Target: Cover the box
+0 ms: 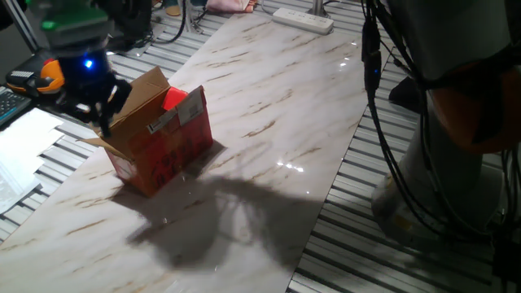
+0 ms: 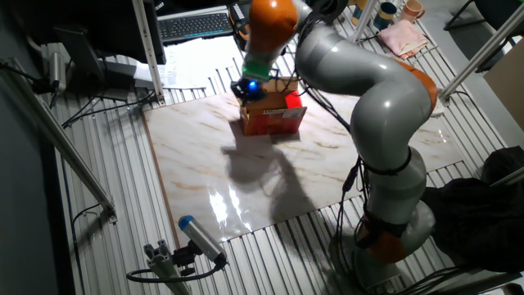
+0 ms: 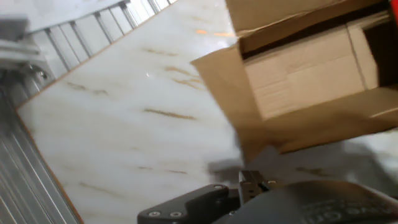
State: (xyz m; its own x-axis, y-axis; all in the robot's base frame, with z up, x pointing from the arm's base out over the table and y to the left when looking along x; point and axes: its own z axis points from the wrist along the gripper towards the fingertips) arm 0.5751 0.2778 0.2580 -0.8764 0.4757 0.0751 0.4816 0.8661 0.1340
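Note:
The box [image 1: 167, 146] stands at the left of the marble tabletop, red outside and brown inside. Its flaps stand open, and its red side carries a white barcode label [image 1: 163, 122]. My gripper [image 1: 104, 112], below a blue light, hangs at the box's left side against the left brown flap [image 1: 134, 102]. In the other fixed view the gripper [image 2: 248, 92] is at the box's [image 2: 274, 119] far left corner. The hand view shows the brown flaps and inside of the box [image 3: 298, 74] close ahead, with only dark gripper parts [image 3: 249, 186] at the bottom edge. The fingers are closed.
The marble slab [image 1: 277, 122] lies on a slatted metal table [image 1: 383, 203]. A white power strip [image 1: 303, 19] sits at the far end. Papers [image 1: 24, 142] and a keyboard [image 2: 195, 24] lie beyond the box. The arm's base [image 2: 393, 221] and cables [image 1: 383, 122] stand at the slab's right side.

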